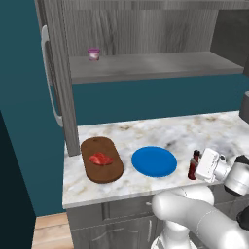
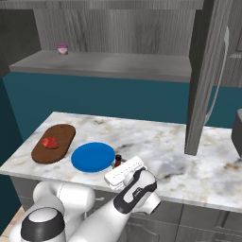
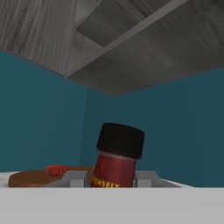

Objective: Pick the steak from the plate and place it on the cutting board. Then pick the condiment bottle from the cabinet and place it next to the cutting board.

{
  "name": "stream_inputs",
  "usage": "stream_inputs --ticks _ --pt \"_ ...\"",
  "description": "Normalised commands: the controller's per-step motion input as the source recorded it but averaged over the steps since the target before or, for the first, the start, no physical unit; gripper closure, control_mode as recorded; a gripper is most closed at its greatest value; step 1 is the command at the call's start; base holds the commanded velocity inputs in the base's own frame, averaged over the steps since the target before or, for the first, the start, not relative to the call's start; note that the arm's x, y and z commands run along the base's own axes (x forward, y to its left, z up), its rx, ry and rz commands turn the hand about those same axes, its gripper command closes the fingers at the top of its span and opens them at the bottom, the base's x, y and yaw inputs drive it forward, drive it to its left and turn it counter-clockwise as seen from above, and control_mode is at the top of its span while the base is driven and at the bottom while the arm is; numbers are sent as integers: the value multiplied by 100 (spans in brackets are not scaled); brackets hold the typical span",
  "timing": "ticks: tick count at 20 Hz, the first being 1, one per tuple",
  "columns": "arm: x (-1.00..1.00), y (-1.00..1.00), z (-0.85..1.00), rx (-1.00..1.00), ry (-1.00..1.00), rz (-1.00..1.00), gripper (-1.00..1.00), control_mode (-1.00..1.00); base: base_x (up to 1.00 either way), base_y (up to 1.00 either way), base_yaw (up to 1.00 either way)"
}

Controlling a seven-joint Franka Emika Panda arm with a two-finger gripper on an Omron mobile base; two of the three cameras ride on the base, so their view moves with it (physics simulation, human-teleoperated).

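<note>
Condiment bottle (image 3: 117, 158) seemingly in hand (image 3: 110, 178)

Both base views look forward and down from behind the arm, left and right, sharing the marble counter (image 1: 146, 133), cutting board (image 1: 101, 159), plate (image 1: 154, 161) and cabinet (image 1: 146, 65) shelf. The hand view sits low, close behind the condiment bottle (image 3: 117, 156), angled upward.
</note>
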Motion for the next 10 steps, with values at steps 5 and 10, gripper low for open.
stream_inputs --ticks 5,10 --pt "0 8 -19 0 -1 0 100 -100 0 0 0" --pt "0 8 -17 0 -2 0 100 -100 0 0 0"
